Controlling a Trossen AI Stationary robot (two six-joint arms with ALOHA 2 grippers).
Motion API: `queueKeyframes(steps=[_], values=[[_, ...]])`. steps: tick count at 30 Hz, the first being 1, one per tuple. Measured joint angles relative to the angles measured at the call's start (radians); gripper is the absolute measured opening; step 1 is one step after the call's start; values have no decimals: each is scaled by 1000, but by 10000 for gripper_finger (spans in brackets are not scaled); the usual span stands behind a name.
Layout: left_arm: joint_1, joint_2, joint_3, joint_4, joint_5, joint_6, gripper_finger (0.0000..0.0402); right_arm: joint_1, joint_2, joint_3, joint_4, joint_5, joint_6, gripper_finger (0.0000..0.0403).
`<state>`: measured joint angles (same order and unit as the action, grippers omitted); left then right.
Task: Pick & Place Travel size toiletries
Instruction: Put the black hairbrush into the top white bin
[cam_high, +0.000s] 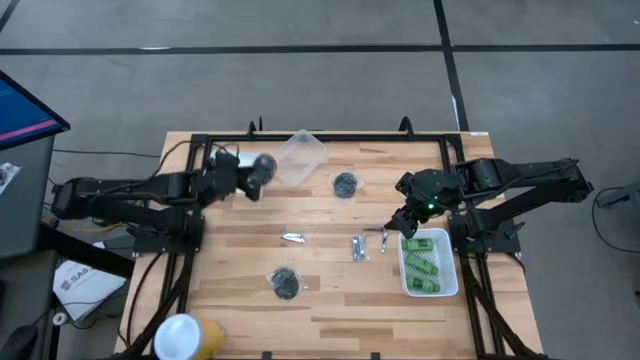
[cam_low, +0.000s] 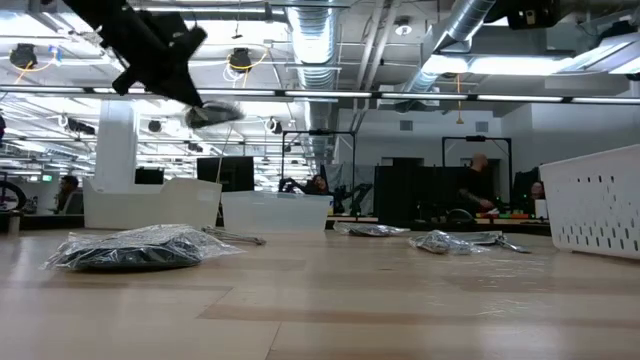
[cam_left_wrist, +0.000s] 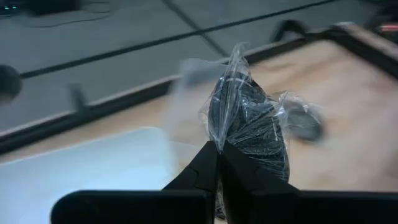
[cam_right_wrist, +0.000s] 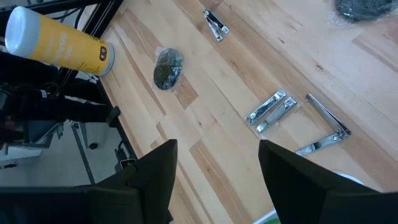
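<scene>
Left gripper (cam_high: 262, 172) is clamped fully closed on the plastic wrap of a dark grey disc (cam_left_wrist: 252, 127), lifted clear of the tabletop (cam_high: 330, 310) at far left, just beside the clear plastic tub (cam_high: 301, 157). Right gripper (cam_high: 400, 222) is part open and holds nothing, hovering at the near-left corner of the white mesh basket (cam_high: 447, 287), right side. Discs: three, one held, one far centre (cam_high: 345, 184), one near left-centre (cam_high: 285, 282). Three green bottles (cam_high: 425, 262) sit in the basket. Silver grooming tools (cam_high: 359, 246): about three small pieces lying mid-tabletop. Yellow canister (cam_high: 188, 338) at near-left edge.
</scene>
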<state>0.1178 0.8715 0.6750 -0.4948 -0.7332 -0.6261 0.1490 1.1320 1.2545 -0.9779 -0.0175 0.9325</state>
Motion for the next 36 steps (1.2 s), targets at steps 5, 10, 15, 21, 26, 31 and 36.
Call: queueKeyframes(steps=[5,10,15,21,26,31,36], values=[[198,3,0,-76,55,25,1,0,0,0,1,0,0,219],[349,3,-20,-164,145,18,1,-1,0,0,1,1,1,219],[425,4,-73,-161,229,17,11,0,0,0,1,41,2,219],[426,3,-82,-153,233,134,92,-2,0,0,1,45,2,219],[425,3,-82,-150,227,193,205,-2,0,0,1,45,2,219],[417,3,-73,-126,314,112,305,-1,0,0,1,45,2,219],[298,6,-68,3,644,106,320,1,0,0,0,45,2,219]])
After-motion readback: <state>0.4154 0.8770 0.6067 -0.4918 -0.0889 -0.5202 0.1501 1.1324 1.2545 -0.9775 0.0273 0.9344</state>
